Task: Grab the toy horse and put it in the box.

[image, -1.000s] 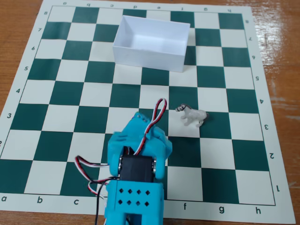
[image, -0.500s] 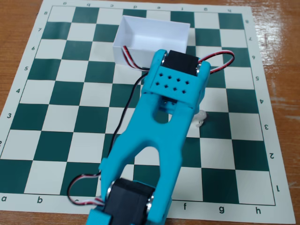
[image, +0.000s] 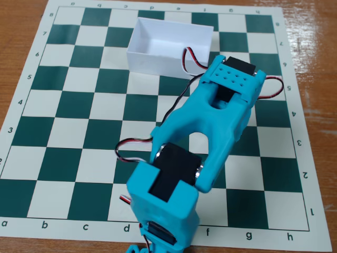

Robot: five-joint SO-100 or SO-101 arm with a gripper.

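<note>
The toy horse is hidden in the fixed view; the turquoise arm (image: 210, 126) lies over the squares at the centre right of the board. The arm reaches from the bottom edge up to the right, and its wrist block (image: 236, 79) hangs just right of the box and a little nearer to the camera. The gripper's fingers are under that block and do not show. The box (image: 158, 59), white and open-topped, stands at the far middle of the board, and the part of its inside that shows holds nothing.
A green and white chessboard mat (image: 68, 105) covers a wooden table (image: 316, 58). Red, black and white servo wires (image: 192, 58) loop off the arm, one of them in front of the box's right corner.
The arm has unfolded from near the bottom edge, reached out over the board, then swung right. It now covers the horse, which stood in plain sight one second ago.
</note>
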